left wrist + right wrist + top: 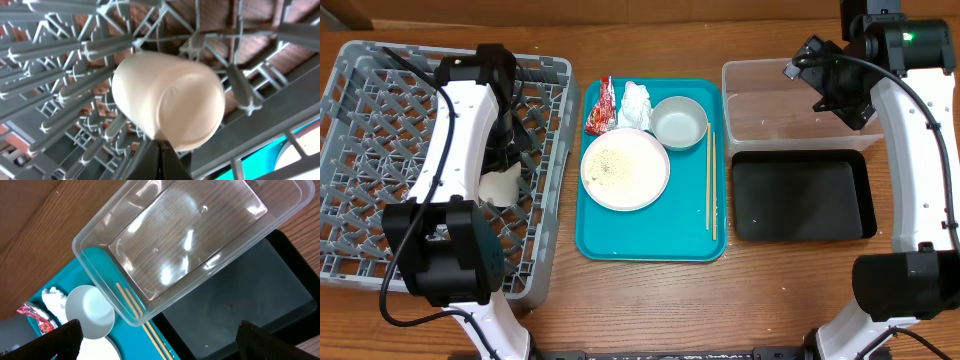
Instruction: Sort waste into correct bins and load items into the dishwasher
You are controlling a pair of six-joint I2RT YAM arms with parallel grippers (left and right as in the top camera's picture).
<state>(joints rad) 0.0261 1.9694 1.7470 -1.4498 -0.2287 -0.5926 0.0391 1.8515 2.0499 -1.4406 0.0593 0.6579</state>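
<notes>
The dishwasher, a grey lattice rack [380, 130], stands at the left. A small cream cup-shaped dish [502, 186] lies on its side among the rack's prongs [65, 85]. My left gripper [161, 145] is shut right by the dish [167, 100], with nothing between its fingers. On the teal tray [650, 235] are a red wrapper [599, 106], a white tissue [636, 98], a white bowl [679, 122] and a plate [625, 168] dusted with rice grains. My right gripper [161, 341] hangs wide open and empty above the clear tub [190, 235], beside the black tray [250, 295].
Wooden chopsticks [711, 185] lie along the teal tray's right edge, and their ends show through the clear tub's corner [131, 302]. The rack's right wall [560, 170] stands next to the teal tray. Bare wooden table runs along the front.
</notes>
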